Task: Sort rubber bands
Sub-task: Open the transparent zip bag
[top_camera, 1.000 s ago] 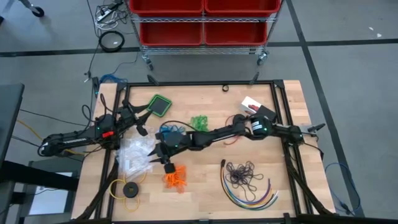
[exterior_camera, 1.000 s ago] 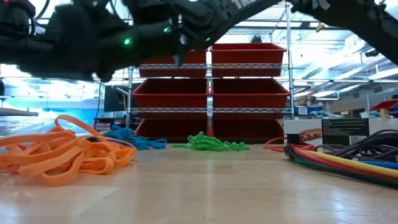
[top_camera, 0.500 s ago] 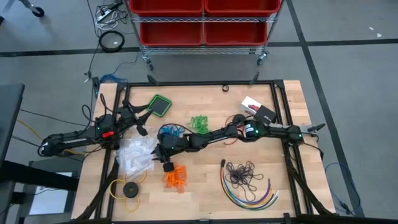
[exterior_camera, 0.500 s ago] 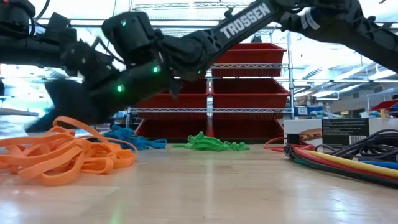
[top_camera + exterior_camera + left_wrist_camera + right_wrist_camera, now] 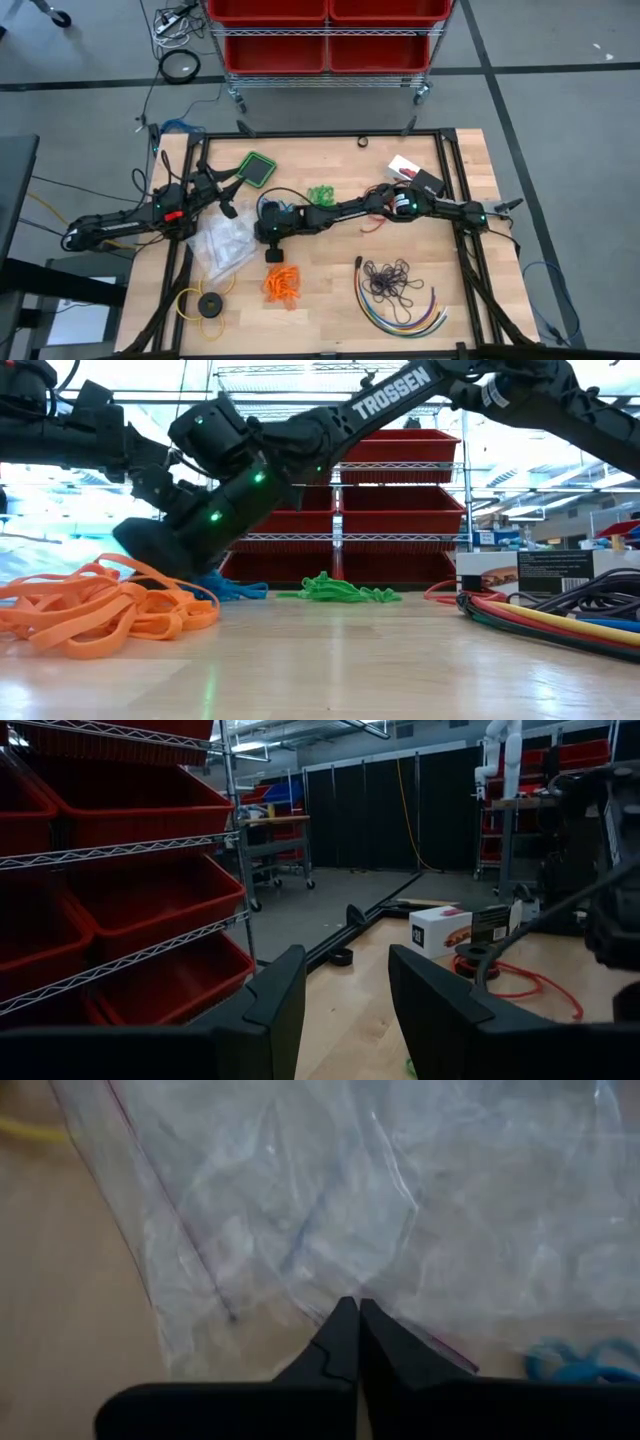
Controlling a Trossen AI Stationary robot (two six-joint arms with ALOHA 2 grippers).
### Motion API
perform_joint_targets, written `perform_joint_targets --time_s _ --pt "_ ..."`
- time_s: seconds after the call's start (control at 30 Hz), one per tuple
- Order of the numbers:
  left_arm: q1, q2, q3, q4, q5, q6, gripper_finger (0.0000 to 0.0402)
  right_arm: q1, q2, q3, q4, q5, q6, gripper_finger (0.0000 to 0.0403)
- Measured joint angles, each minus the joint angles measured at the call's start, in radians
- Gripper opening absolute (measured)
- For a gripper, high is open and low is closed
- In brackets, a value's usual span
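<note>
Bands in separate bunches on table (image 5: 330, 290): orange bunch (image 5: 281, 285) near front, green bunch (image 5: 321, 194) toward back, blue bunch (image 5: 222, 585) by right gripper; coil of black cable front right beside multicoloured cables (image 5: 405, 317); right gripper (image 5: 350, 1318) reaches across to table's left part, fingers clenched together, tips at edge of clear plastic bag (image 5: 225, 242), whether pinching it unclear; left gripper (image 5: 345, 995) raised at left edge, fingers apart, grasping nothing.
</note>
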Motion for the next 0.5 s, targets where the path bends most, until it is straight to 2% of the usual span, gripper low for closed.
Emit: perform_joint_targets --time_s 0.27,0.5 --pt "0.000 0.000 0.000 0.000 0.000 0.000 0.0152 0.007 -0.074 -0.009 -0.161 0.015 0.010 0.0000" --pt "0.000 0.000 0.000 0.000 0.000 0.000 0.0152 0.039 -0.177 -0.006 -0.231 0.013 0.015 0.0000"
